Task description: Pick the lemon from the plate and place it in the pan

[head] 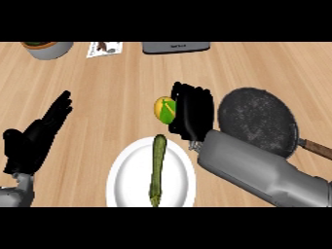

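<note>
The lemon (164,109), yellow-green and round, is held just above and beyond the white plate (125,175). My right hand (190,113) is curled round its right side, hiding part of it. The dark round pan (258,121) lies right of that hand, with its wooden handle (328,152) pointing to the lower right. A long green vegetable (157,168) lies on the plate. My left hand (37,136) rests open at the left, fingers up.
At the counter's far edge stand a grey bowl (47,48), a small card (103,48) and a grey device (175,47). Bare wooden counter lies between the hands and these items.
</note>
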Tool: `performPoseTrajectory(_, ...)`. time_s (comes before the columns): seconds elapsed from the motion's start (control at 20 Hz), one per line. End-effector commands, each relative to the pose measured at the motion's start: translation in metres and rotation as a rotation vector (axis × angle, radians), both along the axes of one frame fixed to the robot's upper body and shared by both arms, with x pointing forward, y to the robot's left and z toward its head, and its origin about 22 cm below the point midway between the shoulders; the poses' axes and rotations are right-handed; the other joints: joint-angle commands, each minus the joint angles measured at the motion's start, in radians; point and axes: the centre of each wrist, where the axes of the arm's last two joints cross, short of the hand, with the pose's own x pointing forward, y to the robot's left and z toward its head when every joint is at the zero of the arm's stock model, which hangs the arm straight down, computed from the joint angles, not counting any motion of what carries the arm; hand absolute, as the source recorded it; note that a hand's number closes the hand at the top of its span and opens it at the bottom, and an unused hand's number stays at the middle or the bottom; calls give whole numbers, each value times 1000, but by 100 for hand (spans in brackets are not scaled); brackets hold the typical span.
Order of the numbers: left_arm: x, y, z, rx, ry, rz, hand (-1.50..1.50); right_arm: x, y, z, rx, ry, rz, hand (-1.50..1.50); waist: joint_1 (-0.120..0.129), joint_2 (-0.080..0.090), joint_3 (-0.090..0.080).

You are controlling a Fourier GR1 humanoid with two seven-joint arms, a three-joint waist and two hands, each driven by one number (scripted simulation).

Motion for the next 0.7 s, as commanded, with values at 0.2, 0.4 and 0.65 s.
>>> performPoseTrajectory(0.2, -4, -8, -1, -9, -12, -32, 0, 3, -99, -32, 70, -71, -331, 150, 40, 18, -2)
performPoseTrajectory(0.4, 6, -22, 9, -15, -25, -67, 0, -6, -148, -47, 66, -107, -377, 150, 63, 28, -2)
performPoseTrajectory(0.65, 15, -42, 16, -12, -10, -87, 0, -10, -181, -61, 81, -138, -427, 150, 81, 33, -1)
